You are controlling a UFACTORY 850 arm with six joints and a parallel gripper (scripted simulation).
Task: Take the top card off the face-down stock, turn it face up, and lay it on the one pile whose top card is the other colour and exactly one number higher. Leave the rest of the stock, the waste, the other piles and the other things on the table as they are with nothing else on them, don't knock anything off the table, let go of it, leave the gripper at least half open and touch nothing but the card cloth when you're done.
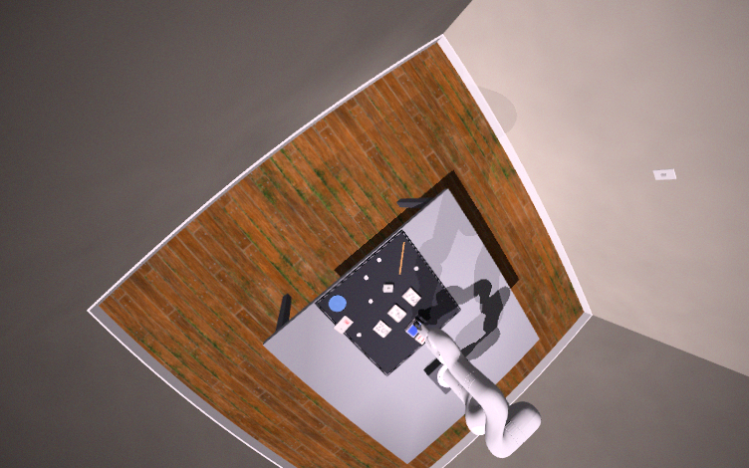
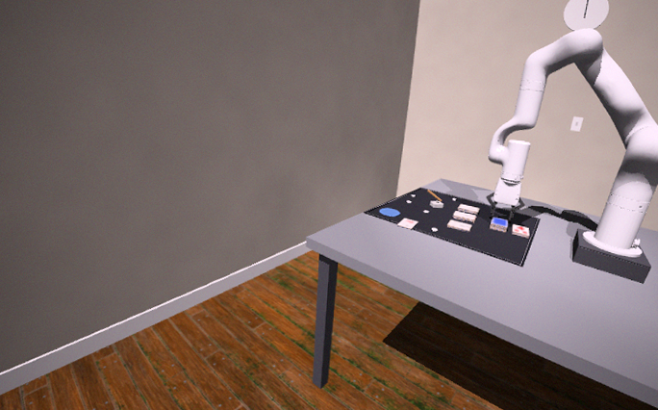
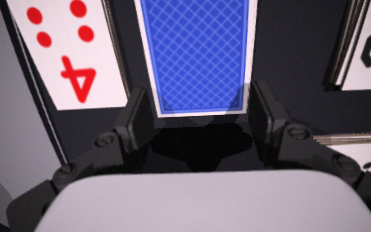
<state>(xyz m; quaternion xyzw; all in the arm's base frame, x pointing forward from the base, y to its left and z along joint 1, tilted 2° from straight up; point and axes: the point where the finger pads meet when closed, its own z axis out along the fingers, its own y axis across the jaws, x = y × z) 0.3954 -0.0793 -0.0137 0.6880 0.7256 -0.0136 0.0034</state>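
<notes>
Wrist view: tool spread, holding nothing; stock top edge cropped; neighbouring piles mostly cut off.
</notes>
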